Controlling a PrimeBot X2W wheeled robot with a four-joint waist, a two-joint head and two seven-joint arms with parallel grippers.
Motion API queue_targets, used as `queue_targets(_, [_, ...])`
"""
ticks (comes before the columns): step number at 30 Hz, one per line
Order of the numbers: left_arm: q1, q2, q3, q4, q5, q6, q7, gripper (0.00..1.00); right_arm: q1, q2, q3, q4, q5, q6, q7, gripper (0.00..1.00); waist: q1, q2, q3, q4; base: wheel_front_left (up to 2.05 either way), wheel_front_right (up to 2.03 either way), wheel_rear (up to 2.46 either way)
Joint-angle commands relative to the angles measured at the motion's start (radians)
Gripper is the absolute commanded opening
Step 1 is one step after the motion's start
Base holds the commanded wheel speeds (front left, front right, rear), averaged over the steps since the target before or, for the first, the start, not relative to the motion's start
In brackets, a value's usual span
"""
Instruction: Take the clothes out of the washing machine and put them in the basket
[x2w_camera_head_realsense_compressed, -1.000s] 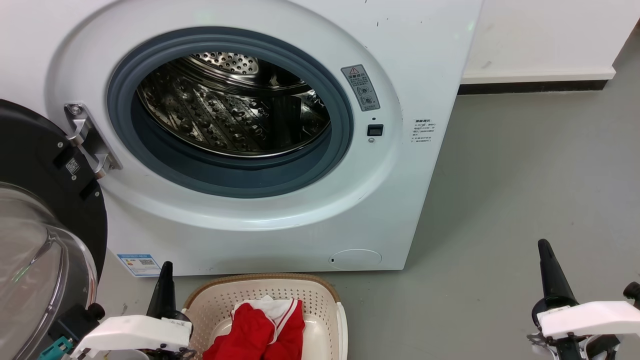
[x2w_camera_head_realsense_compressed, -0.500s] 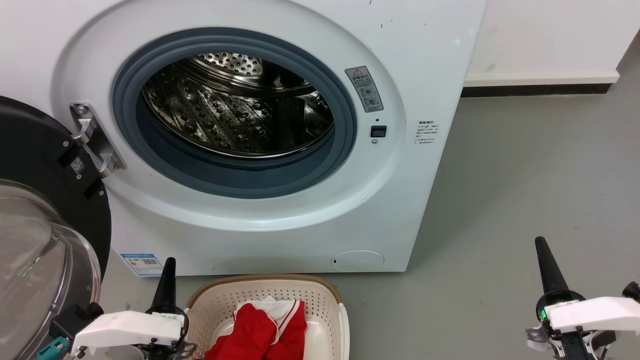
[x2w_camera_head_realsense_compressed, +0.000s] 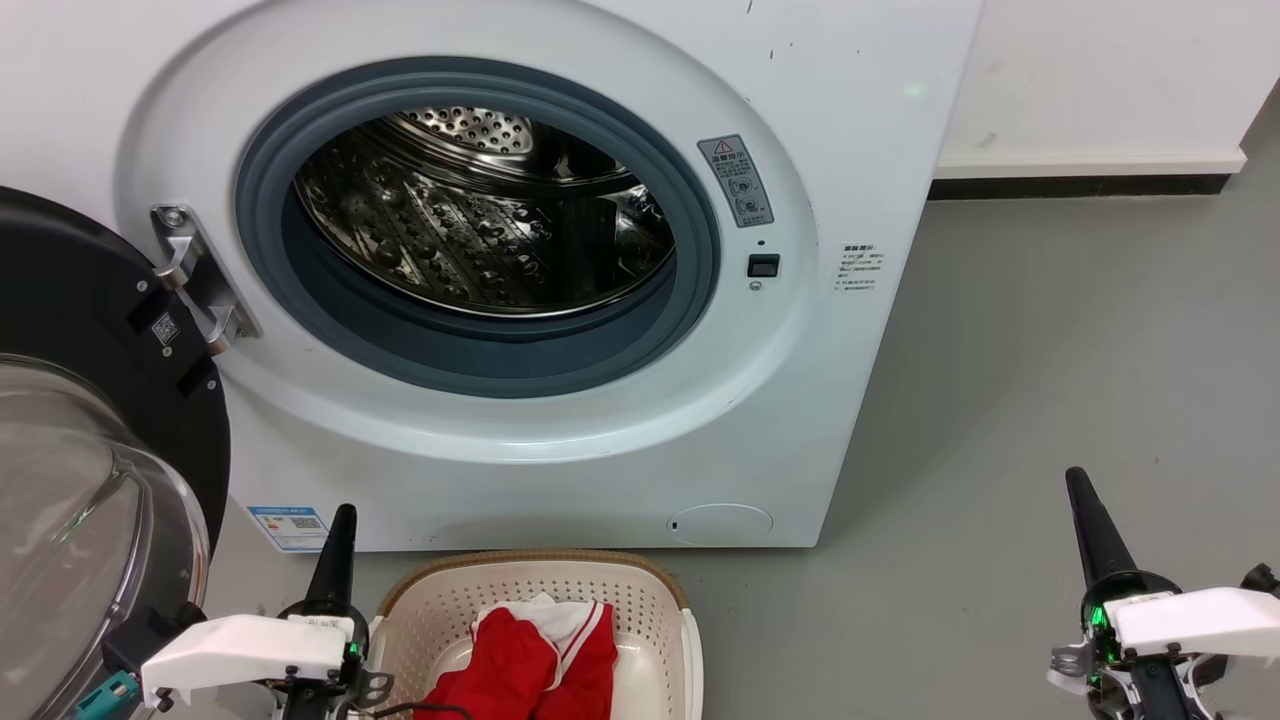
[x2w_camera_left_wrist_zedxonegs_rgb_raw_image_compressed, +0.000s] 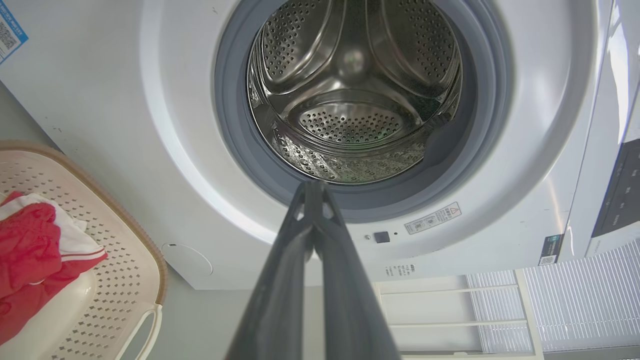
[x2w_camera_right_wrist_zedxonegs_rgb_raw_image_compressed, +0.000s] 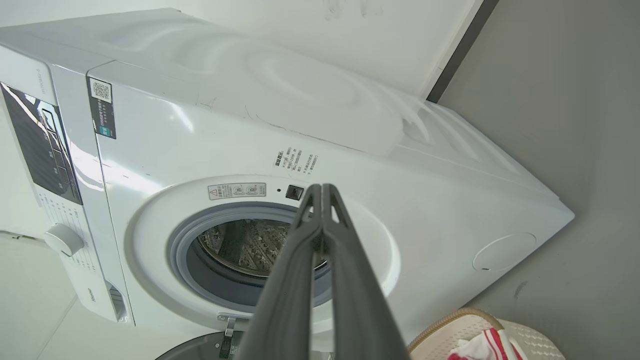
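right, the washing machine (x2w_camera_head_realsense_compressed: 800, 400) fills the upper left of the head view, its door (x2w_camera_head_realsense_compressed: 80, 420) swung wide open at the left edge. looking into the drum (x2w_camera_left_wrist_zedxonegs_rgb_raw_image_compressed: 350, 90) from the left wrist view, it's bare steel, with no red in there anywhere i can see.

down at the bottom centre, the basket (x2w_camera_head_realsense_compressed: 530, 558) sits on the floor (x2w_camera_head_realsense_compressed: 1050, 350) just in front of the machine, and the clothes (x2w_camera_head_realsense_compressed: 520, 660) are in it: a red heap with white showing on top, lying towards the basket's left half. i can't tell from here whether that heap is one garment or two.

the left gripper (x2w_camera_head_realsense_compressed: 340, 540) hangs at the lower left, just beside the basket's rim, its fingers (x2w_camera_left_wrist_zedxonegs_rgb_raw_image_compressed: 280, 300) clenched tip to tip on nothing. the right gripper (x2w_camera_head_realsense_compressed: 1085, 510) is well apart at the lower right over bare floor, and its fingers (x2w_camera_right_wrist_zedxonegs_rgb_raw_image_compressed: 285, 300) are pressed together and empty as well.

so i'd say the unloading is at its tail end, likely done. the next move calls for little more than a check that nothing hides low behind the grey seal (x2w_camera_head_realsense_compressed: 480, 360). if something does, one arm has to open its fingers and reach through the porthole.
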Motion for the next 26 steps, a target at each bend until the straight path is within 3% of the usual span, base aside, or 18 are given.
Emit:
queue_targets(1, [-0.022, 0.000, 0.003, 0.000, -0.023, -0.006, 0.007, 0.00, -0.023, -0.006, -0.002, 0.001, 0.026, 0.000, 0.008, 0.00, 0.0000, -0.0001, 0.000, 0.001, 0.00, 0.00, 0.00])
queue_targets(26, [-0.050, -0.001, 0.014, 0.030, -0.237, -0.033, 0.059, 0.00, -0.046, -0.006, -0.006, 0.028, 0.249, 0.000, 0.061, 0.00, 0.0000, -0.0001, -0.009, 0.016, 0.00, 0.00, 0.00])
